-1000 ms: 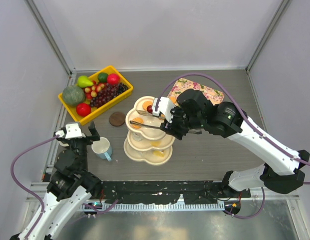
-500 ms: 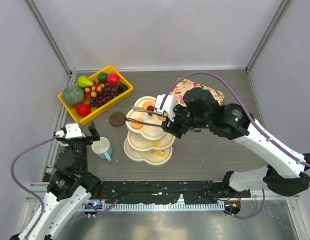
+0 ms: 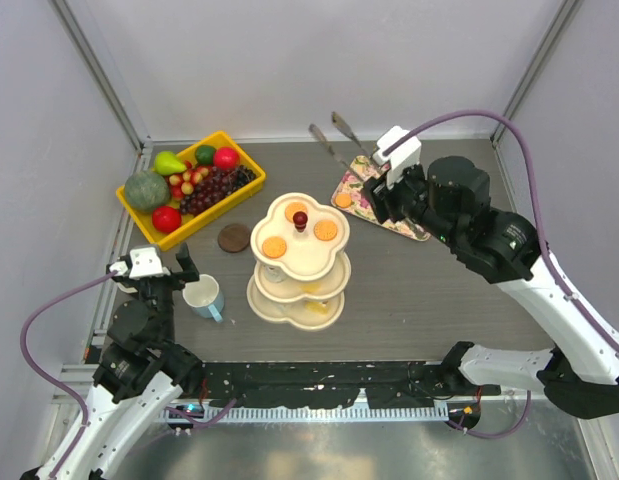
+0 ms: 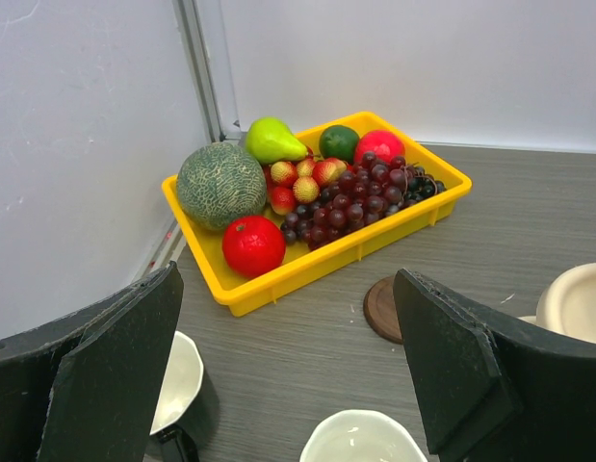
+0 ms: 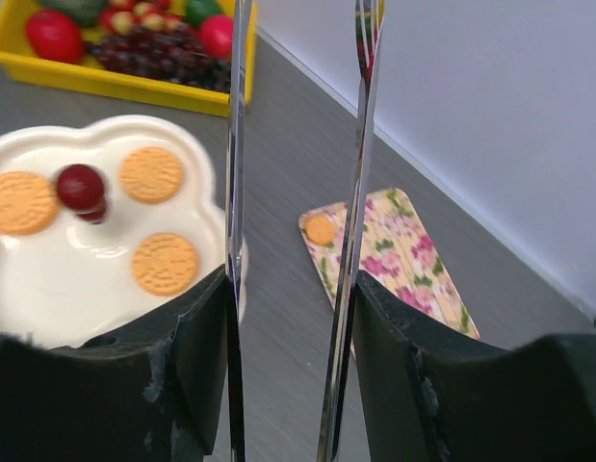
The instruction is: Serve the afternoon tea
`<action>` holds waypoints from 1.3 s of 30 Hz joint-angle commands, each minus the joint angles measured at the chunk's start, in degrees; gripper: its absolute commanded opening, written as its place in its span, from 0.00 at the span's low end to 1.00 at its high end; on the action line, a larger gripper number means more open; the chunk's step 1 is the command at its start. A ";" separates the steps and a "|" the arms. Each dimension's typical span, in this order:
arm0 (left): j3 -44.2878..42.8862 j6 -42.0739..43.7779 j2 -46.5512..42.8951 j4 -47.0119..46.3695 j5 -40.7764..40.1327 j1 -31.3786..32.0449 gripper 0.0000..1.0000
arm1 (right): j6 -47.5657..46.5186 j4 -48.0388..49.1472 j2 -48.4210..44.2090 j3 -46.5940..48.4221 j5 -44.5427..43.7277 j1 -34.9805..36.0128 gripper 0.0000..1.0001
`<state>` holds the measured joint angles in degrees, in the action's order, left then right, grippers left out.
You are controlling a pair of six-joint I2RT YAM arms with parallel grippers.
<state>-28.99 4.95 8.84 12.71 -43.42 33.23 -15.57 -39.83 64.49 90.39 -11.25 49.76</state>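
The tongs (image 5: 237, 144) are clamped by their handle end in my right gripper (image 5: 290, 298). Their two blades stand apart with nothing between them, pointing toward the far edge of the worktop.

My main worry is the one loose biscuit (image 5: 320, 229) on the left end of the flowered tray (image 5: 403, 255), by the far right of the worktop. It lies flat and thin, so I expect the blades could skid on it and flick it onto the table rather than pinch it. The blades are long and narrow too. If they twist in my grip, I'd judge the tips will close off-line and miss.

Swinging that length back over the middle could also clip the red knob (image 3: 300, 217) and rock the stand (image 3: 301, 252), shaking loose what it carries.

The stand sits at the middle of the worktop, upright. It is cream, clover-shaped and three-tiered. Three round orange biscuits (image 3: 275, 247) are spread over its top tier around the knob. The lower tiers show orange bits I can't make out.

The pale blue mug (image 3: 204, 296) stands just left of the stand, toward the near left. My left gripper (image 4: 288, 346) hangs beside it, spread wide and empty. Its camera shows a second, dark-sided mug (image 4: 187, 414) by one finger.
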 commanded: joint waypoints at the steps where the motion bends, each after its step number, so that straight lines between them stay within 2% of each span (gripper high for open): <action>1: -0.71 -0.20 -0.67 -1.55 0.00 -0.36 0.99 | 6.60 3.62 -0.33 -2.05 -3.44 -9.21 0.54; 7: -0.63 -0.20 -0.40 -1.55 0.09 -0.27 0.99 | 8.45 4.14 4.05 -7.59 3.33 -20.56 0.54; 14: -0.54 -0.29 0.21 -1.81 0.18 -0.27 0.99 | 10.12 8.45 13.46 -15.23 8.78 -26.20 0.54; 20: -0.28 -0.47 1.00 -1.99 0.53 -0.36 0.99 | 10.12 8.55 25.84 -13.40 9.04 -26.29 0.52; 26: 0.34 -0.38 1.70 -2.95 0.44 -0.27 0.99 | 9.86 8.63 32.88 -10.50 13.09 -26.12 0.52; 36: 0.51 -0.03 3.29 -3.30 0.35 -0.27 0.99 | 9.16 8.28 39.22 -7.25 11.42 -24.88 0.53; 39: 0.43 -0.03 3.64 -3.31 0.61 -0.27 0.99 | 8.89 7.23 40.45 -6.37 8.26 -24.62 0.53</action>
<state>-28.88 4.95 11.62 12.49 -43.40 33.23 -6.15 -33.45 104.01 80.53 -0.36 24.67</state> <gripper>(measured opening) 0.991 0.530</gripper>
